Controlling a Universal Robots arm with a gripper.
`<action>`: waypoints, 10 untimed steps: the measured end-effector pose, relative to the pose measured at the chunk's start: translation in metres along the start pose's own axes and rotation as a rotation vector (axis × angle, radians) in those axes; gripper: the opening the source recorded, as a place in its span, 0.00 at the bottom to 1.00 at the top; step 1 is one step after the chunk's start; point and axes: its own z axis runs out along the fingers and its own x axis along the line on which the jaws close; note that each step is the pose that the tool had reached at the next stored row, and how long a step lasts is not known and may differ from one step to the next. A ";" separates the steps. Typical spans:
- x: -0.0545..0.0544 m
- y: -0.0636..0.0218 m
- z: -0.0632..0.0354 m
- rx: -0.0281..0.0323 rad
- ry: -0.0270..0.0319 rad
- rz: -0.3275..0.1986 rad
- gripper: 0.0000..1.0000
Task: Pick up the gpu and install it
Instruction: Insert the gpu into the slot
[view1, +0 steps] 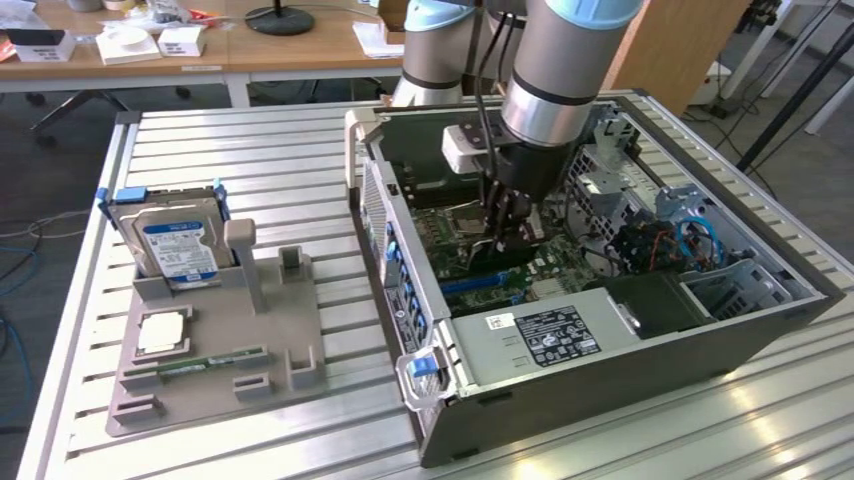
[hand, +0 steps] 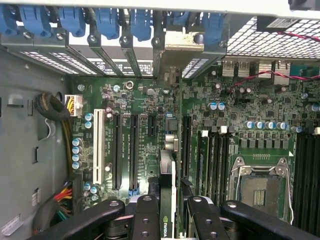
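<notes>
Black gpu (hand: 167, 192) gripped by our gripper (hand: 172, 220) hangs over the motherboard (hand: 205, 97), three o'clock from the hard drive (view1: 180, 245); installing, we judge, now needs square slot alignment.

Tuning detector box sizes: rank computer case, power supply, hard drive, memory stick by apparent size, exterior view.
1. computer case
2. power supply
3. hard drive, partly hidden by its holder, and clearly smaller than 2
4. memory stick

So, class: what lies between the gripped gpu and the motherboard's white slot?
Black expansion slots on the green motherboard separate the gpu from the white slot; the wrist view shows it.
</notes>
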 end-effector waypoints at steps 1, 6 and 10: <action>0.000 0.0000 0.0002 -0.0001 0.0001 0.000 0.26; 0.000 0.0007 0.0018 0.0001 -0.0002 0.000 0.26; 0.000 0.0009 0.0033 0.0001 -0.0001 0.000 0.26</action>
